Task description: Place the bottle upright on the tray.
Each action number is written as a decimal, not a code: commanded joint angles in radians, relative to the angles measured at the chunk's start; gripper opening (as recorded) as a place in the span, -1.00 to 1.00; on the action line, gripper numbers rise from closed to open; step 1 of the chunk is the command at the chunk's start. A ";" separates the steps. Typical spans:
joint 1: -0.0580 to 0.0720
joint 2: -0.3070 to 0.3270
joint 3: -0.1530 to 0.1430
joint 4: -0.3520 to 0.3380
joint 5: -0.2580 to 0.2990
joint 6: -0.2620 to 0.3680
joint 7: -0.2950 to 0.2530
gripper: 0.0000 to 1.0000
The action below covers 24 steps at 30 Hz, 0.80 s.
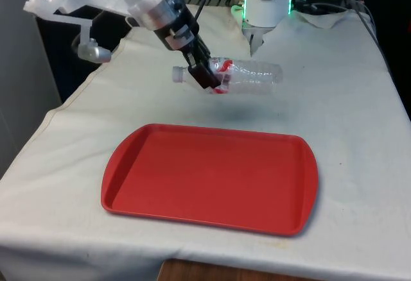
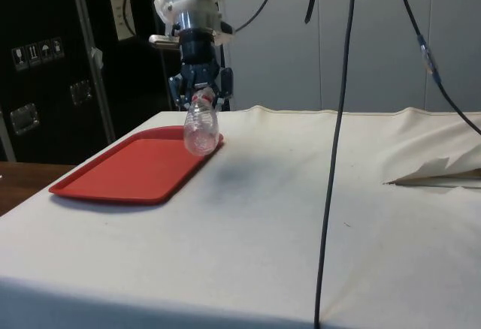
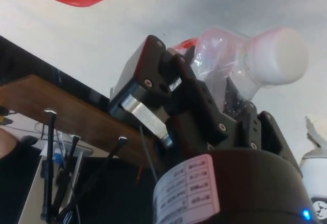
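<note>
A red tray (image 1: 212, 181) lies flat on the white cloth (image 1: 347, 114). Beyond the tray's far edge, the black gripper (image 1: 207, 76) is clamped on the neck end of a clear plastic bottle (image 1: 247, 76). The bottle lies on its side, lifted clear of the cloth, with its shadow beneath. Its white cap (image 1: 178, 74) points toward the front view's left and its body toward the right.
</note>
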 commanded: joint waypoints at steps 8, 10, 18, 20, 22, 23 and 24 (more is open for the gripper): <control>0.006 0.003 -0.005 0.041 -0.024 0.015 0.063 -0.72; 0.007 0.004 -0.005 0.049 -0.028 0.018 0.076 -0.72; 0.009 0.008 -0.004 0.077 -0.045 0.034 0.124 -0.72; 0.009 0.009 -0.004 0.080 -0.047 0.037 0.130 -0.72; 0.010 0.011 -0.005 0.090 -0.052 0.044 0.148 -0.72; 0.011 0.012 -0.005 0.094 -0.053 0.045 0.154 -0.72; 0.011 0.014 -0.005 0.098 -0.055 0.046 0.161 -0.72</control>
